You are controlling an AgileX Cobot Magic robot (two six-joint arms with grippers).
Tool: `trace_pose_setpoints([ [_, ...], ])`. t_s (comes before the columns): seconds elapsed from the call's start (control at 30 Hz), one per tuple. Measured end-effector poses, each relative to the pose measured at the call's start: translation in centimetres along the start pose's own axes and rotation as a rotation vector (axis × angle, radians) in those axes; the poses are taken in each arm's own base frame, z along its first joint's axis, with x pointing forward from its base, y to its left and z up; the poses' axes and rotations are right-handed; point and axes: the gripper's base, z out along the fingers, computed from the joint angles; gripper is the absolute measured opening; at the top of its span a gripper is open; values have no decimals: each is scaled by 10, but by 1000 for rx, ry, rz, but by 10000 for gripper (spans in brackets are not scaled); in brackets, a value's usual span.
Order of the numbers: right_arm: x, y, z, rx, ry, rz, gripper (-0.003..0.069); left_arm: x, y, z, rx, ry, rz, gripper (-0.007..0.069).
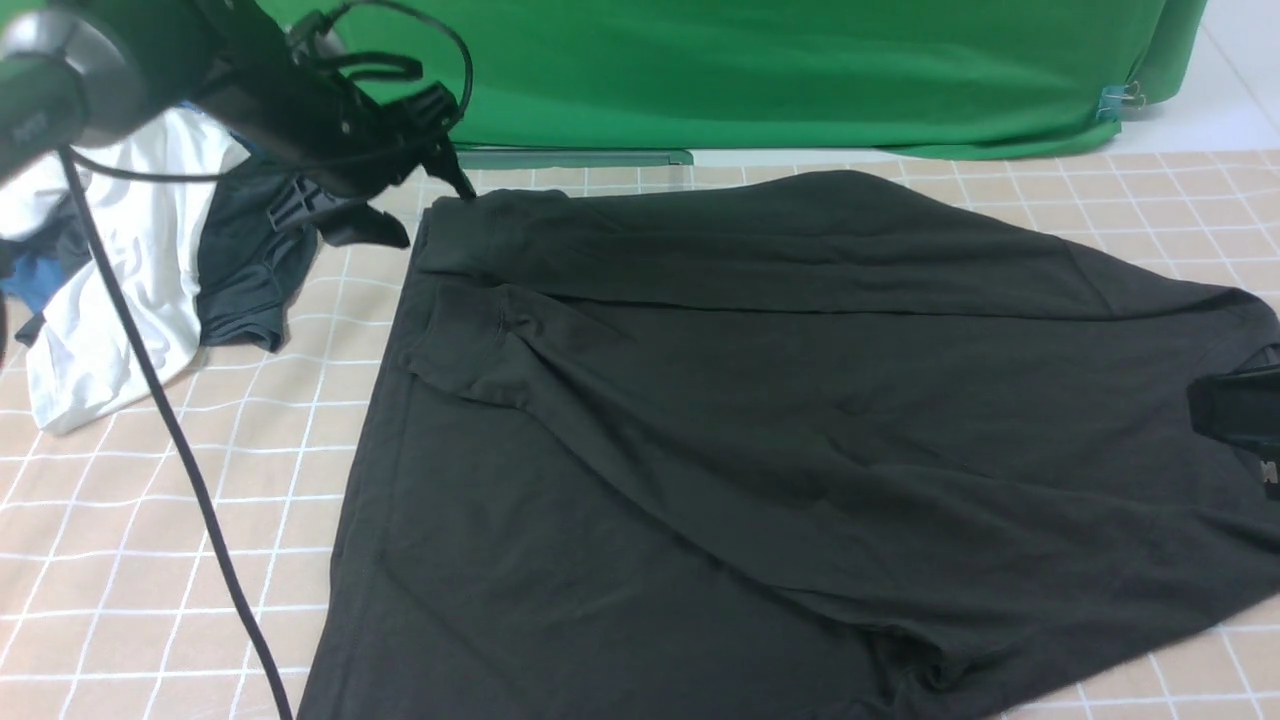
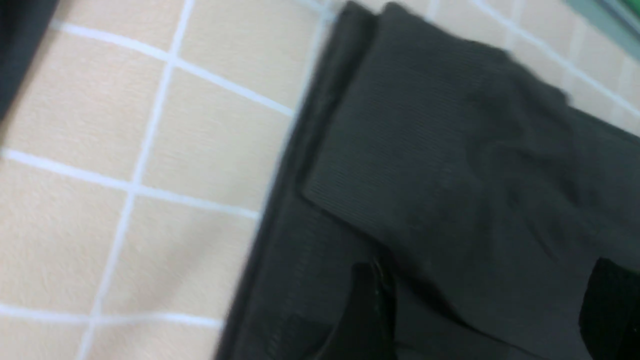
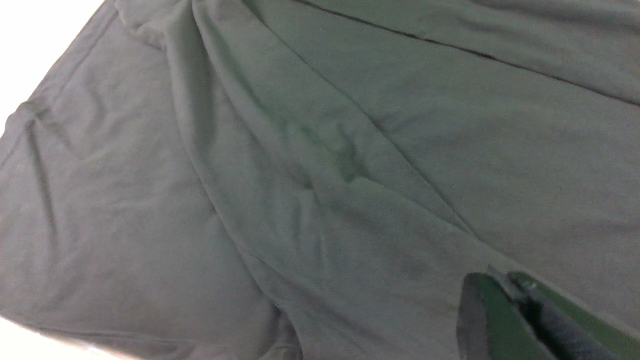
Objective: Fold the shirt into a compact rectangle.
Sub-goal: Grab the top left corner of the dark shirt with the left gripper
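At far left a white garment point(image 1: 100, 300) and a dark grey garment point(image 1: 250, 270) lie bunched, touching each other. Nearer than them the checked desk point(image 1: 130, 560) is bare, crossed only by a black cable point(image 1: 190, 480). The left pincer point(image 1: 455, 182) hovers at the far left corner of the shirt point(image 1: 720, 450). Its fingers point(image 2: 370, 310) stand well apart over the folded corner and hold nothing.

The shirt covers the middle and right of the desk. Its left edge is straight, and it runs past the near and right borders of the front view. A narrow strip of desk shows between it and the green backdrop point(image 1: 800, 70), which a clip point(image 1: 1120, 100) pins at far right.

The right pincer point(image 3: 495, 290) is closed on the shirt's right end, and the creases draw toward it. A white mark beside it is cut off and unreadable.
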Motion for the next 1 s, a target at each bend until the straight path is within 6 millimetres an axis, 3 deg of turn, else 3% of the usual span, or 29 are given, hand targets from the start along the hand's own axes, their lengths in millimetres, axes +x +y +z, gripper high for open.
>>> trace_pose_setpoints([
  [0.37,-1,0,0,3,-8,-4,52,2,18,41,-17,-25,-34,517],
  [0.7,-2,0,0,9,-18,-7,52,-1,19,47,-4,-69,-50,499],
  [0.83,-2,0,0,9,-18,-8,52,-1,19,48,-4,-68,-48,460],
  [1.0,-2,0,0,11,-24,-8,52,0,21,50,-7,-64,-48,328],
])
